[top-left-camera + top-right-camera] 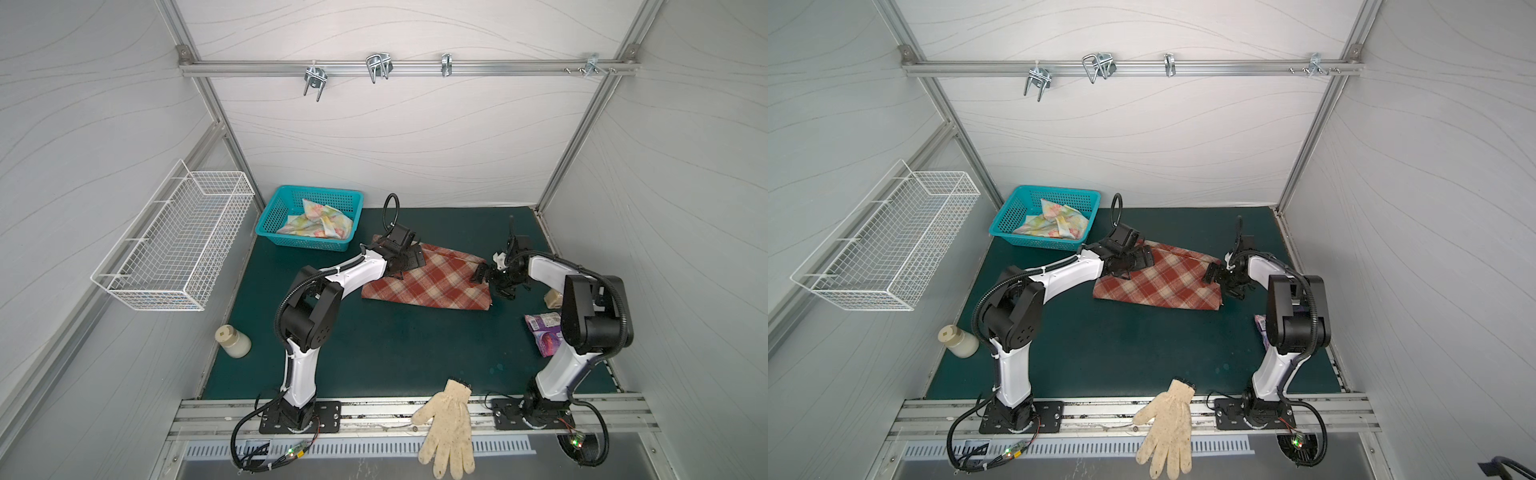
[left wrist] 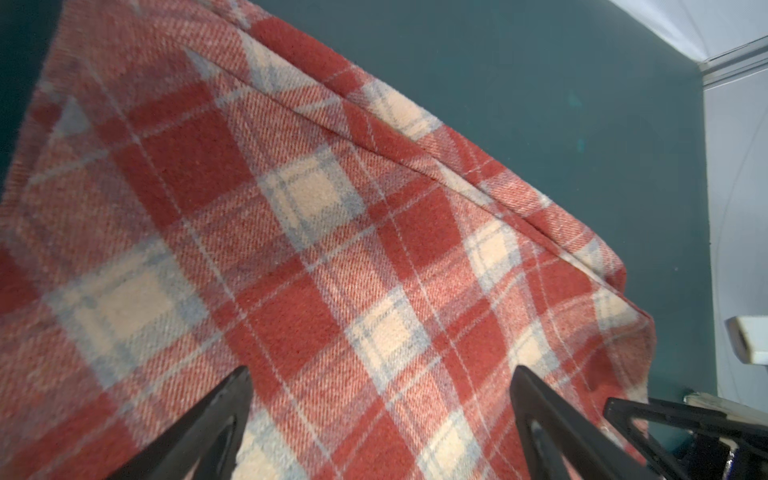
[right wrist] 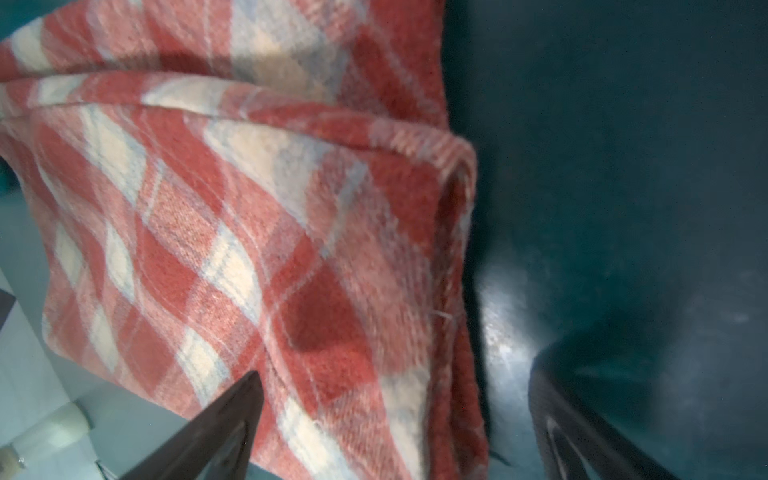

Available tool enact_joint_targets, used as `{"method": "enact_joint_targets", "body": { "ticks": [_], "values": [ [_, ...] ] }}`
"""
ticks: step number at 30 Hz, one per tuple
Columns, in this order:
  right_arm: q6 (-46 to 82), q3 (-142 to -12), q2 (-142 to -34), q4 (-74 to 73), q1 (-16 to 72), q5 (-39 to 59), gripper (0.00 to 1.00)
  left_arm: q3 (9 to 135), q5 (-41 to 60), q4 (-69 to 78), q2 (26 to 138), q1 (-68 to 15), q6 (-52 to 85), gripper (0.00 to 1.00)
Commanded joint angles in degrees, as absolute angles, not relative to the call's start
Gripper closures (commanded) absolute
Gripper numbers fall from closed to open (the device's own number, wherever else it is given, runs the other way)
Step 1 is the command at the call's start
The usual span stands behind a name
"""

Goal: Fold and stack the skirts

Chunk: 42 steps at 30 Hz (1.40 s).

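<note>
The rust-red and cream plaid skirt (image 1: 428, 284) (image 1: 1163, 282) lies folded flat on the green mat. My left gripper (image 1: 413, 258) (image 1: 1144, 257) hovers open over its far left corner; in the left wrist view plaid cloth (image 2: 291, 232) fills the gap between the spread fingers of the left gripper (image 2: 381, 370). My right gripper (image 1: 482, 276) (image 1: 1212, 274) stands open at the skirt's right edge. In the right wrist view the right gripper (image 3: 397, 372) has one finger over the folded plaid (image 3: 249, 232) and one over bare mat. The pastel floral skirt (image 1: 318, 222) (image 1: 1054, 222) lies crumpled in the teal basket.
The teal basket (image 1: 320, 191) sits at the mat's back left. A white wire basket (image 1: 174, 249) hangs on the left wall. A cream jar (image 1: 232, 341) lies front left. A purple packet (image 1: 544, 332) and a small cream object (image 1: 553, 298) lie right. A knitted glove (image 1: 449, 428) drapes over the front rail.
</note>
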<state>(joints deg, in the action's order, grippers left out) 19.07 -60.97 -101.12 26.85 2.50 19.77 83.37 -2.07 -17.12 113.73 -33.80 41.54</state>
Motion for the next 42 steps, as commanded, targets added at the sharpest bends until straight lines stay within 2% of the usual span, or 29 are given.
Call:
{"method": "enact_joint_targets", "body": {
  "ticks": [1,5,7,12,18,22,25,31,34,36,42],
  "values": [
    [20.9,-58.9,-103.3,23.9,2.6,22.1,0.08,86.2,-1.0,-16.9,115.5,-33.8,41.4,0.03],
    [21.5,-58.7,-105.8,22.8,2.6,24.4,0.26,86.4,-0.7,-16.6,115.8,-33.8,41.7,0.04],
    [21.7,-58.4,-106.3,22.6,2.7,24.0,0.31,86.5,-0.7,-16.7,115.8,-33.8,41.6,0.04],
    [21.7,-57.9,-105.7,23.0,3.2,22.5,0.32,87.2,-0.7,-16.9,115.8,-33.8,41.4,0.04],
    [20.8,-60.0,-107.3,25.0,3.4,22.4,0.46,87.5,0.0,-16.7,115.9,-33.8,41.7,0.04],
    [19.9,-62.1,-108.8,26.9,3.4,22.5,0.48,87.0,0.1,-16.5,115.3,-33.8,41.8,0.04],
    [19.2,-63.2,-109.5,27.9,3.4,22.2,0.54,86.8,0.1,-16.4,114.7,-33.8,41.5,0.04],
    [18.4,-64.9,-110.7,29.4,3.4,22.6,0.81,86.4,-0.1,-16.4,114.0,-33.8,41.4,0.04],
    [18.4,-65.1,-110.9,29.2,3.4,23.1,0.91,86.4,-0.2,-16.6,113.7,-33.8,41.2,0.04],
    [18.2,-65.6,-110.6,29.6,3.4,23.4,0.95,86.4,-0.2,-16.7,113.6,-33.8,40.8,0.04],
    [15.5,-69.7,-104.6,35.6,3.8,16.3,0.98,85.5,0.0,-16.1,112.2,-33.8,40.5,0.04]
  ]
}}
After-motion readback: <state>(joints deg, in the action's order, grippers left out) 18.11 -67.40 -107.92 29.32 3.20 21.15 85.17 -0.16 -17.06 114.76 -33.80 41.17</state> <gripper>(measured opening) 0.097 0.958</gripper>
